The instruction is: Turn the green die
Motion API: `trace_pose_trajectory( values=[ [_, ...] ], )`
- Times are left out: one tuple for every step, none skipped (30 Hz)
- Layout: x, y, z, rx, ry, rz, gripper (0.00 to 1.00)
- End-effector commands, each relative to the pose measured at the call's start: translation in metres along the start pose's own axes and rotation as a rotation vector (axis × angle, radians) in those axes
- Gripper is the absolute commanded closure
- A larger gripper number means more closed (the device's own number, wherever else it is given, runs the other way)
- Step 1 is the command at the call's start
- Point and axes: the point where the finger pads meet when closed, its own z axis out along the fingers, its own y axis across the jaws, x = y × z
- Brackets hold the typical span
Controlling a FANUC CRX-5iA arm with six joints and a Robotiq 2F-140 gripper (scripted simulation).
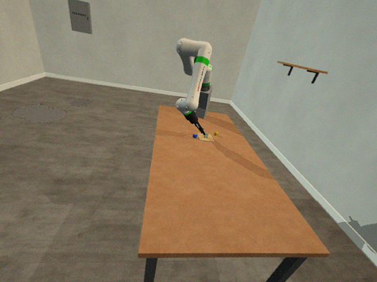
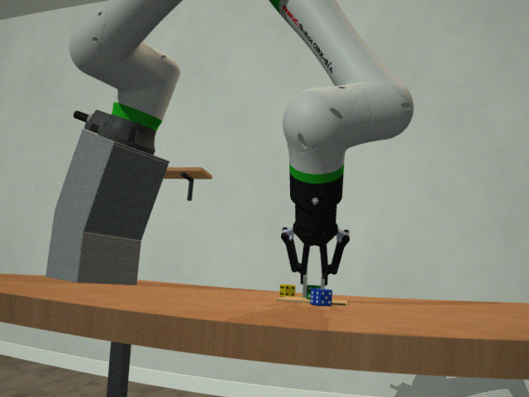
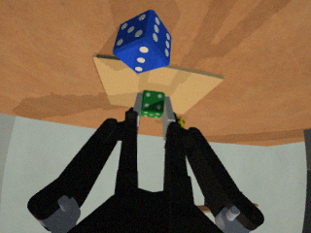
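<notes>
The green die (image 2: 313,291) (image 3: 153,103) is between the two pads of my gripper (image 2: 313,286) (image 3: 152,103), which is shut on it, low over the mat (image 1: 205,139) (image 2: 290,299) (image 3: 194,87). A side face with four pips shows in the wrist view; its top is too foreshortened to read. Whether it touches the mat is unclear. The yellow die (image 1: 216,134) (image 2: 287,290) (image 3: 182,122) sits on the table beyond the mat; its top number is not readable. The blue die (image 1: 194,135) (image 2: 321,297) (image 3: 143,41) sits beside the mat, three pips on top.
The wooden table (image 1: 209,194) (image 2: 170,308) carries the dice, the mat and the grey robot pedestal (image 2: 111,222) at its back end. The blue die is close to the gripper on the exterior view side. A wall shelf (image 1: 302,66) is far from the arm.
</notes>
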Motion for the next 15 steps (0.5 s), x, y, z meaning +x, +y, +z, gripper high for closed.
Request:
trace_pose_trajectory(
  values=[
    [0.0, -0.0001, -0.0001, 0.0, 0.0, 0.0, 0.82],
    [0.0, -0.0001, -0.0001, 0.0, 0.0, 0.0, 0.82],
    [0.0, -0.0001, -0.0001, 0.0, 0.0, 0.0, 0.82],
    [0.0, -0.0001, -0.0001, 0.0, 0.0, 0.0, 0.79],
    [0.0, -0.0001, -0.0001, 0.0, 0.0, 0.0, 0.79],
    [0.0, -0.0001, -0.0001, 0.0, 0.0, 0.0, 0.79],
    [0.0, -0.0001, -0.0001, 0.0, 0.0, 0.0, 0.79],
    [0.0, -0.0001, -0.0001, 0.0, 0.0, 0.0, 0.79],
    [0.0, -0.0001, -0.0001, 0.0, 0.0, 0.0, 0.77],
    [0.0, -0.0001, -0.0001, 0.0, 0.0, 0.0, 0.77],
    [0.0, -0.0001, -0.0001, 0.0, 0.0, 0.0, 0.77],
    [0.0, -0.0001, -0.0001, 0.0, 0.0, 0.0, 0.74],
    [0.0, -0.0001, -0.0001, 0.0, 0.0, 0.0, 0.74],
    [0.0, -0.0001, -0.0001, 0.0, 0.0, 0.0, 0.74],
    [0.0, -0.0001, -0.0001, 0.0, 0.0, 0.0, 0.72]
  ],
)
